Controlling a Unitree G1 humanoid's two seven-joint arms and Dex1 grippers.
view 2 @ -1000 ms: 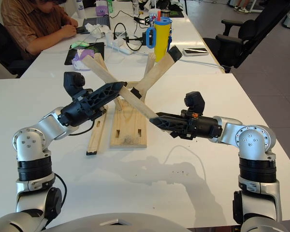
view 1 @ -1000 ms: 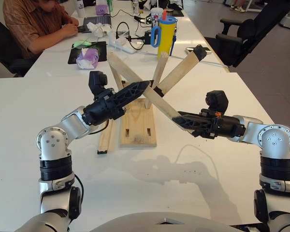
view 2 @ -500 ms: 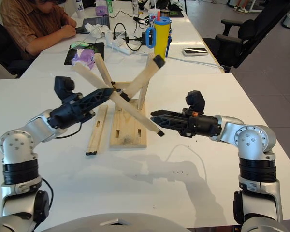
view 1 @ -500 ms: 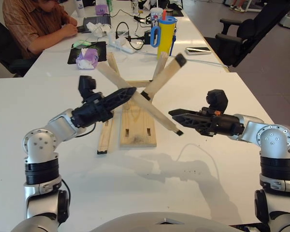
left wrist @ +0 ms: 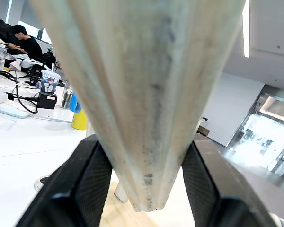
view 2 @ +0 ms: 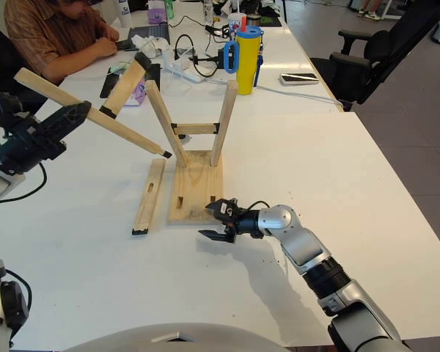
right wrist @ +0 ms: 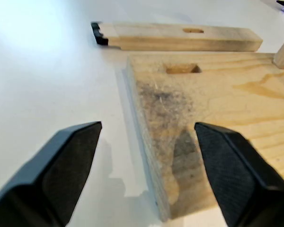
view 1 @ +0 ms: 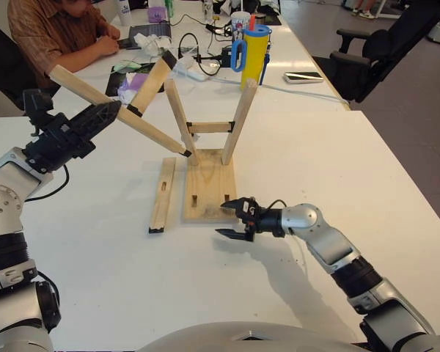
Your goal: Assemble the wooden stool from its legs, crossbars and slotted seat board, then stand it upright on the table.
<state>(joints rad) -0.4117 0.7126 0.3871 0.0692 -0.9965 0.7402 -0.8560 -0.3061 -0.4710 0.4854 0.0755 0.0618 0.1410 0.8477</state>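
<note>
The right gripper hovers low over the white surface just off the near edge of the flat pale wooden slotted seat board, its two black fingers spread apart and holding nothing; the wrist view puts the board's near corner between them. The seat board lies flat on the surface, with two small rectangular slots showing toward its near end. Just beside its left edge, parallel to it and not quite touching, lies a loose narrow wooden bar with a slot and a black end.

At the board's far end two pale wooden legs stand upright on it, leaning slightly away from each other and linked by a short wooden crossbar.

Up and to the left of the board, the left gripper is clamped on a long pale wooden leg with a black tip, the black fingers pressed on either side of it. This leg slants down to the board's far left corner, its tip just beside the base of the nearer upright (contact cannot be told). A short crossbar with black ends is joined to it just past the gripper.

Beyond the board stands a yellow bottle with a blue lid and handle.
</note>
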